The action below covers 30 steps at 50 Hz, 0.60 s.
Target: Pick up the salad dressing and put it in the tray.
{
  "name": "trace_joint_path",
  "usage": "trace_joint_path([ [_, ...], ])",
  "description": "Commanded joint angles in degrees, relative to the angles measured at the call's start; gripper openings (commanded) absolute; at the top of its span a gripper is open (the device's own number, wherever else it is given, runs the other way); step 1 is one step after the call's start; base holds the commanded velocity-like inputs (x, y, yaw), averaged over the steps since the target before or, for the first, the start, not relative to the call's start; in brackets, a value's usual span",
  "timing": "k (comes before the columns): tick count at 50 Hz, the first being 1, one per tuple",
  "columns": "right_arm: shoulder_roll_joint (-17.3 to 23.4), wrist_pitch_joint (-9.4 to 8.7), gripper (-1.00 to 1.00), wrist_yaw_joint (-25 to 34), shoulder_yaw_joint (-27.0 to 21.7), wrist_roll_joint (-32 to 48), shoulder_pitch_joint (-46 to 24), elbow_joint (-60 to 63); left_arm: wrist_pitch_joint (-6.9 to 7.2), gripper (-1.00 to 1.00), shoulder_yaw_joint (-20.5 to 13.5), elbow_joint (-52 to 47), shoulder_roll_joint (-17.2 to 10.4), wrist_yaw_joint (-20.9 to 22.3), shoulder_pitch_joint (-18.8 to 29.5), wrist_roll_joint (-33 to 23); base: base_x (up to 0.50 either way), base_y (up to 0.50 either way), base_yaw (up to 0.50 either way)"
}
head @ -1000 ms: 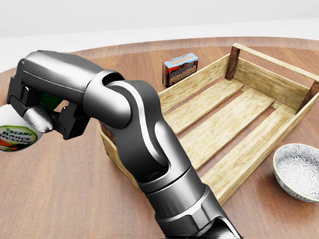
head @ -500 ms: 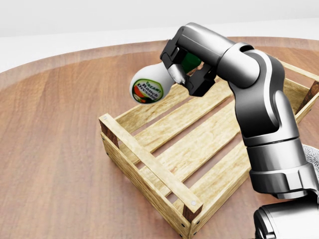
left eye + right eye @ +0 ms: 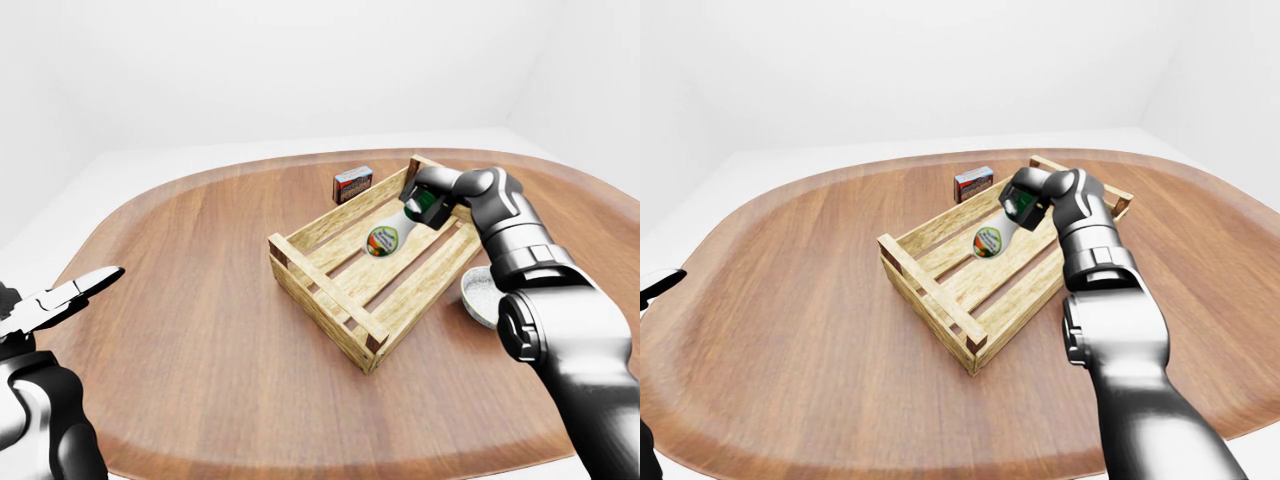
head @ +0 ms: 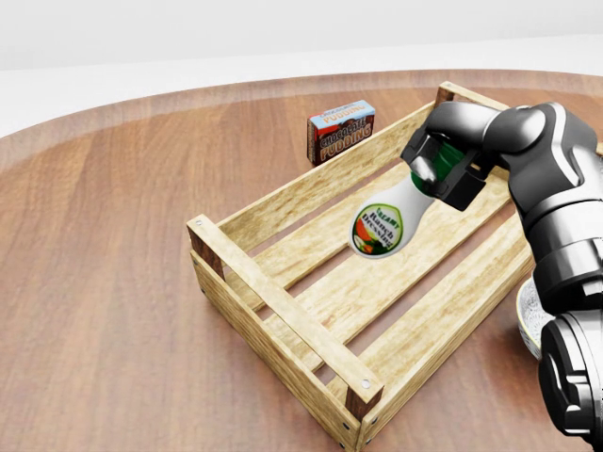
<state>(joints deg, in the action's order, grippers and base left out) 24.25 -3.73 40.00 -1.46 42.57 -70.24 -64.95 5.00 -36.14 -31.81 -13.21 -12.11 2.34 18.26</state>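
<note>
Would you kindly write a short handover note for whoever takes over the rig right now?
Right hand: shut on the salad dressing bottle, gripping near its green cap, bottle tilted over the slats of the wooden tray.
Left hand: open, idle at the left edge of the left-eye view.
Done: pickup, carry over the tray.
Left: lower, release, withdraw.
Nearby: pudding box beyond the tray, bowl to its right.

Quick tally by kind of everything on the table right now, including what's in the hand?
Bottles: 1, the salad dressing, held in the right hand over the tray
Crates: 1, the wooden tray
Boxes: 1, the chocolate pudding box
Bowls: 1, the patterned bowl
Total: 4
</note>
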Motion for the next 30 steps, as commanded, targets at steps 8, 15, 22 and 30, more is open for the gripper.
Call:
trace_joint_path([
  [8,-6.1,-1.27,-1.00,-1.4,1.1,13.5,-3.6,-13.7,0.00,1.00,0.1,0.4,-0.1,0.0,0.1,0.2,0.00,0.00,0.00],
  [15,-9.0,-1.27,-1.00,-7.8,1.5,19.7,-3.3,-14.2,0.00,1.00,-0.1,0.4,-0.3,-0.2,0.2,0.4,0.00,0.00,0.00],
  [22,-11.6,-1.27,-1.00,-11.3,0.5,23.2,-1.9,-14.5,0.00,1.00,-0.6,-0.1,-0.3,-0.3,0.1,1.0,0.00,0.00,0.00],
  [30,-13.6,-1.27,-1.00,-14.6,-0.6,23.9,0.7,-14.7,0.00,1.00,-0.7,-1.0,-0.3,-0.3,-0.1,1.2,0.00,0.00,0.00],
])
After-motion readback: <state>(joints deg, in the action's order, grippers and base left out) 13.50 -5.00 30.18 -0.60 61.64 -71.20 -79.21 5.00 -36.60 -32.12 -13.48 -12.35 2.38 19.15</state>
